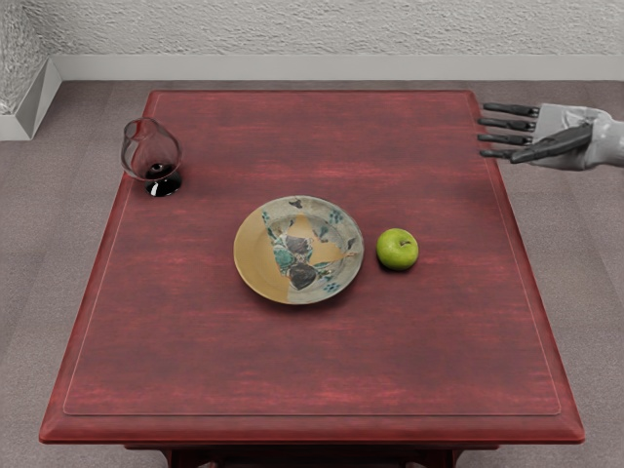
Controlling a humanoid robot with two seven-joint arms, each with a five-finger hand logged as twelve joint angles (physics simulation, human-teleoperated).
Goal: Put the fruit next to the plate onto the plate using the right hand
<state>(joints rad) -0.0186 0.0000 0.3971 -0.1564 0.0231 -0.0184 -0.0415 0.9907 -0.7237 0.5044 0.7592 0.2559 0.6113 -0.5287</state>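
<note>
A green apple (397, 249) rests on the red wooden table (195, 351), just right of the plate and not touching it. The round painted plate (255, 258), ochre with a green and grey pattern, lies near the table's middle with nothing on it. My right hand (502, 131) hovers at the table's far right edge, well behind and to the right of the apple. Its dark fingers (507, 109) stretch out straight toward the left and hold nothing. No left arm shows.
A glass vessel (151, 156) with a solid black foot stands tilted at the table's far left. Grey carpet surrounds the table, and a pale wall runs along the back.
</note>
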